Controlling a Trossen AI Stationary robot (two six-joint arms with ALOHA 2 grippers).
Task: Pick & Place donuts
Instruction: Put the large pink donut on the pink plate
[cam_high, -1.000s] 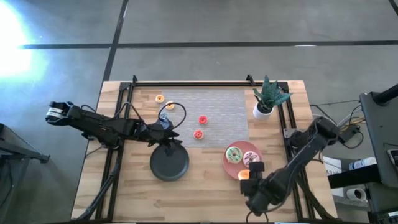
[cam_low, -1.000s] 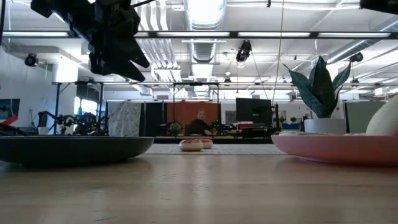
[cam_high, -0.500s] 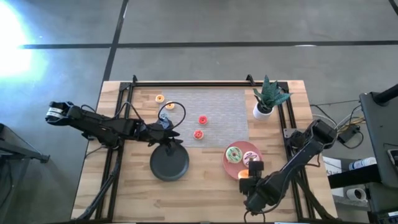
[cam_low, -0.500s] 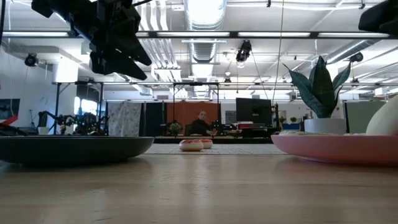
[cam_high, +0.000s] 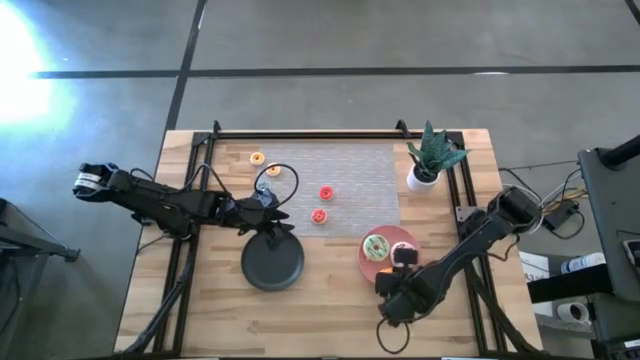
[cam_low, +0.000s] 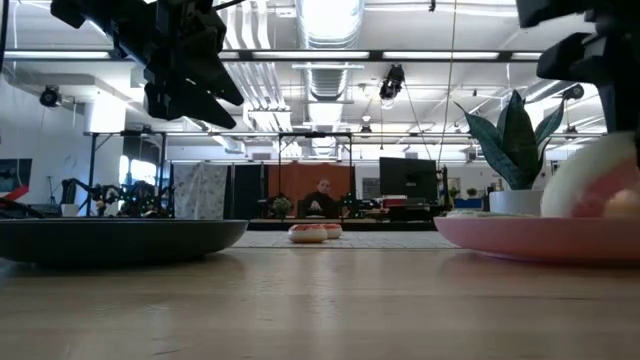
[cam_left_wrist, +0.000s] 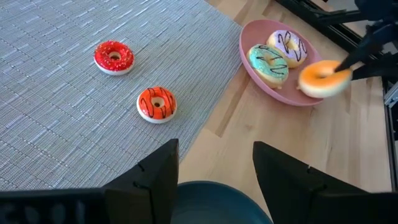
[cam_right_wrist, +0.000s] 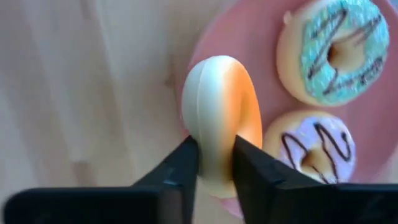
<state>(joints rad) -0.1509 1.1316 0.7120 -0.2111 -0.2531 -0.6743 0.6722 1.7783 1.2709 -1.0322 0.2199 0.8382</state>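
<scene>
- right gripper (cam_right_wrist: 214, 163) clamped on the orange donut (cam_right_wrist: 219, 124), held on edge; fingers pinch its flat faces
- it hangs over the near-left rim of the pink plate (cam_high: 405, 238); plate directly below
- left gripper (cam_left_wrist: 214, 180) partly open, empty, above the black plate (cam_high: 272, 262)

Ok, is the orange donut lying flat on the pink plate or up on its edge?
On edge. The orange donut stands upright, pinched between the right gripper jaws over the pink plate rim.
</scene>
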